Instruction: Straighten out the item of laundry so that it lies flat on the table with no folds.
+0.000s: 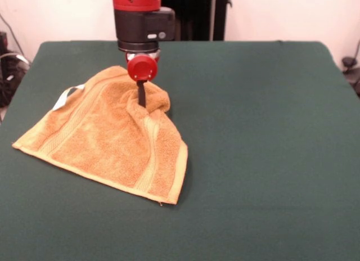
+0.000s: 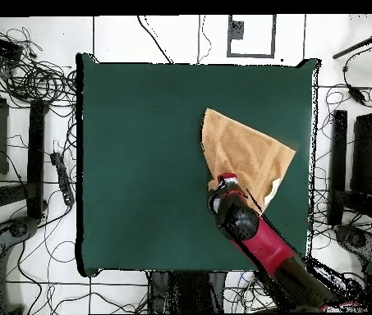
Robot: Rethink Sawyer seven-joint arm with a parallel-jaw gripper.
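1. The large dark green felt-covered counter (image 1: 270, 160) gives plenty of bare room to the right for spreading.
2. The orange-tan terry towel (image 1: 107, 145) lies left of centre, folded over into a rough triangle and peaked at its far corner. It looks soft, light and limp, so it should drag rather than slide; the free corners are the best places to hold.
3. The black claw (image 1: 141, 95) is pinched closed on that raised peak.
4. A small white tag (image 1: 62, 100) shows at the towel's far-left edge.

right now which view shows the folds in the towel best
The front view: the towel rises to a bunched peak where the claw meets it, one side doubled over. The overhead view gives only its flat triangular outline, the arm covering one corner.
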